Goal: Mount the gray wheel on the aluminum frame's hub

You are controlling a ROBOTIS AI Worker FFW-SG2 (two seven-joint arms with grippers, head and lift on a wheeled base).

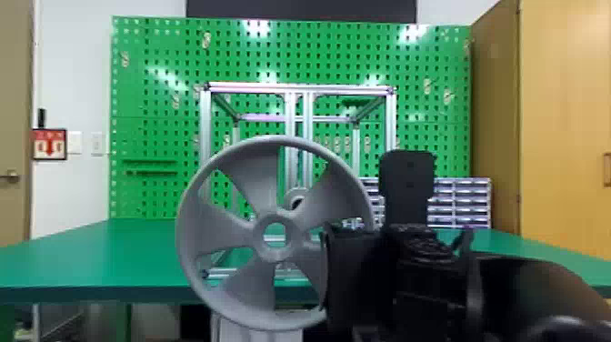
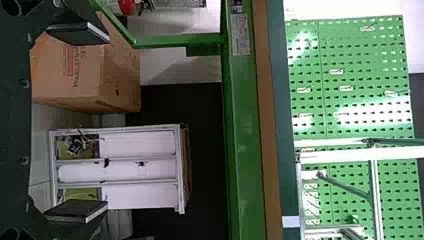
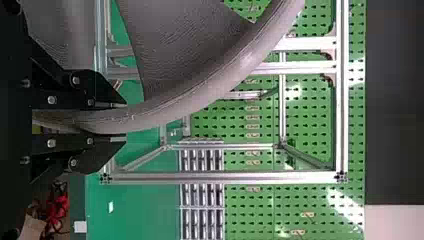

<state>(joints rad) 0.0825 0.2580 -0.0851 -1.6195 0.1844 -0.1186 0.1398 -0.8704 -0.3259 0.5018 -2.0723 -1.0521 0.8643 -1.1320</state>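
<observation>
My right gripper (image 1: 348,273) is at the lower right of centre in the head view, holding the gray wheel (image 1: 266,284) by its right rim. The wheel faces the camera upright, in front of the aluminum frame (image 1: 300,88). Part of the round hub (image 1: 297,195) appears between two spokes, up and right of the wheel's centre hole. In the right wrist view, the fingers of my right gripper (image 3: 120,121) are closed on both sides of the wheel rim (image 3: 165,107). My left gripper (image 2: 77,122) stands open, its fingers wide apart, below the table's edge height.
The green table (image 1: 91,254) carries the frame, with small-parts drawers (image 1: 461,200) behind at the right. A green pegboard (image 1: 154,68) rises at the back. A cardboard box (image 2: 95,75) and a white shelf unit (image 2: 120,167) stand beyond my left gripper.
</observation>
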